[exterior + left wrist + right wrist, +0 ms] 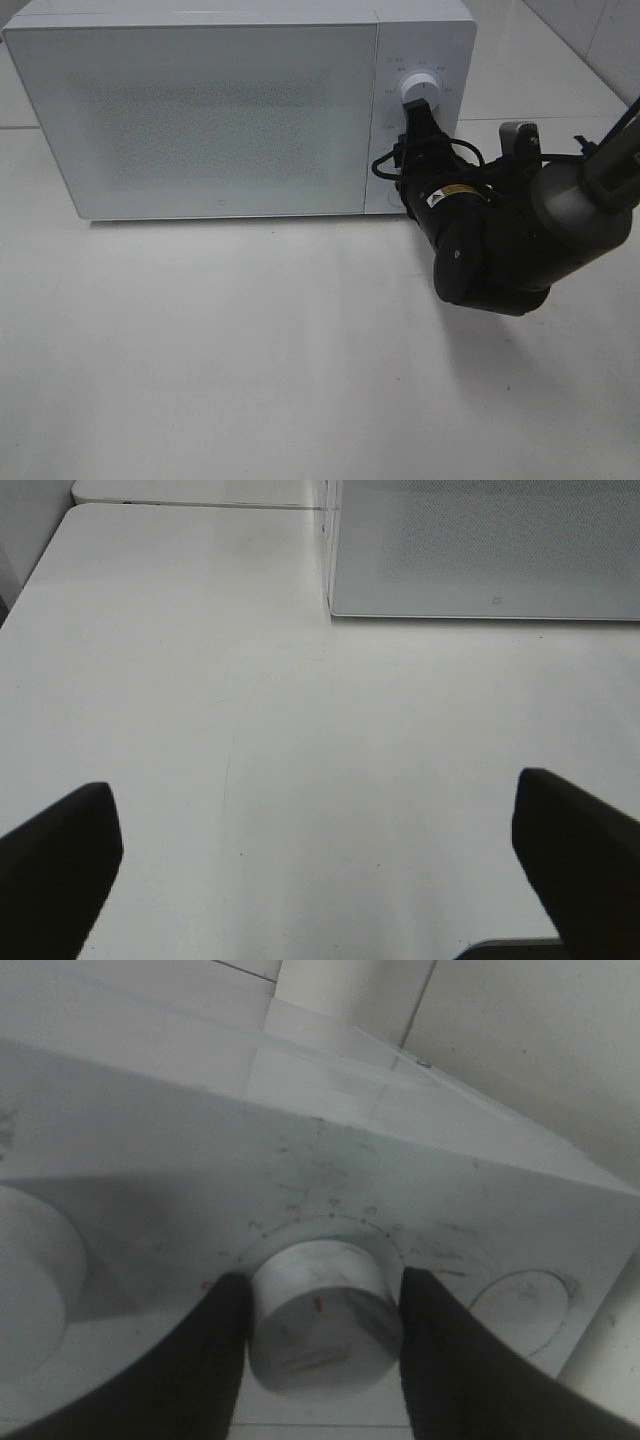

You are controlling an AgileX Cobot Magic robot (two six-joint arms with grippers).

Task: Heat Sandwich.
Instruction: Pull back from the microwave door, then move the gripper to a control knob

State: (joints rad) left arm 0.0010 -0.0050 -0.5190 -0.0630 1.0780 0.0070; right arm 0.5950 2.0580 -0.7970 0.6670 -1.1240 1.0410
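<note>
Gripping the knob (325,1325) between my right fingers (200,1360), left fingers (60,860) spread wide and empty, I see the door (200,120) shut and no sandwich outside, so probably only timing remains.

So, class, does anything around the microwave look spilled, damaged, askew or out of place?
Nothing stands out. The microwave sits flat on the table, door shut, no spills; the right gripper has its jaws evenly either side of a dial.
</note>
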